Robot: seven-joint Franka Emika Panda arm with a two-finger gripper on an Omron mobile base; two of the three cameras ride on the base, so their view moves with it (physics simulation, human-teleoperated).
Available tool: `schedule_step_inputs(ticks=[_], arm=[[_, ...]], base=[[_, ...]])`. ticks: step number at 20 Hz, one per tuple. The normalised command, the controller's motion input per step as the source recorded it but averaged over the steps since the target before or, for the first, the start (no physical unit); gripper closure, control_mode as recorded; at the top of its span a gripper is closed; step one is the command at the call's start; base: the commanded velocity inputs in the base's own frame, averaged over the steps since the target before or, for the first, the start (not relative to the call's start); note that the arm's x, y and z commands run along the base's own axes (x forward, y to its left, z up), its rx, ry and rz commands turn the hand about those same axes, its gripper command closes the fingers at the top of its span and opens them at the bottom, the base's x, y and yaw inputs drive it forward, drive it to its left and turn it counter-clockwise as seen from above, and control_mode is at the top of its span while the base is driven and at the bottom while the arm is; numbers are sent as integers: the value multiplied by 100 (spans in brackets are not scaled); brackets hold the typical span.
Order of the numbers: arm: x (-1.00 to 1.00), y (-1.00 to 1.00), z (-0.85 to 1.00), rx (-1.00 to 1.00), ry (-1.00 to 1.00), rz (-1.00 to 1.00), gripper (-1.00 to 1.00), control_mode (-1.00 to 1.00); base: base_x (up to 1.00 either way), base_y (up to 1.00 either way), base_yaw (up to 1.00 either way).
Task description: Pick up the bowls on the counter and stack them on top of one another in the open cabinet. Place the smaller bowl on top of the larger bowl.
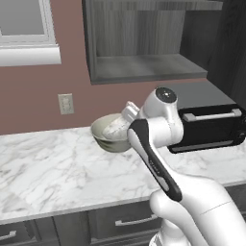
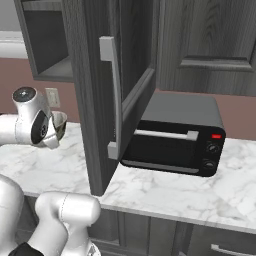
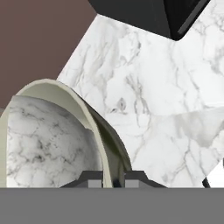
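- Your gripper [image 3: 113, 178] is pinched narrow on the rim of the larger bowl [image 1: 109, 133], which looks lifted above the counter [image 1: 53, 163].
- Expect a stiff, smooth wall; a one-sided rim grip may let it tilt.
- The open cabinet [image 1: 144, 67] waits beyond, above.

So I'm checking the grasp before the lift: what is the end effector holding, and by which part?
The end effector is shut on the larger bowl, pinching its rim between the fingertips.

A black toaster oven [image 2: 175, 150] stands against the wall; a pale wall outlet [image 1: 66, 104] left of it
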Motion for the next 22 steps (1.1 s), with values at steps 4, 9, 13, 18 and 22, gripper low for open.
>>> schedule_step_inputs(ticks=[4, 9, 13, 18, 22], arm=[[-43, -33, 67, 0, 0, -26, 100, -100], [-45, -34, 70, 0, 0, -27, 100, -100], [-44, -31, 70, 0, 0, -26, 100, -100], [-43, -26, 68, 0, 0, -25, 100, -100], [-39, -21, 65, 0, 0, -23, 100, -100]], base=[[0, 0, 0], [0, 0, 0], [0, 0, 0], [0, 0, 0], [0, 0, 0]])
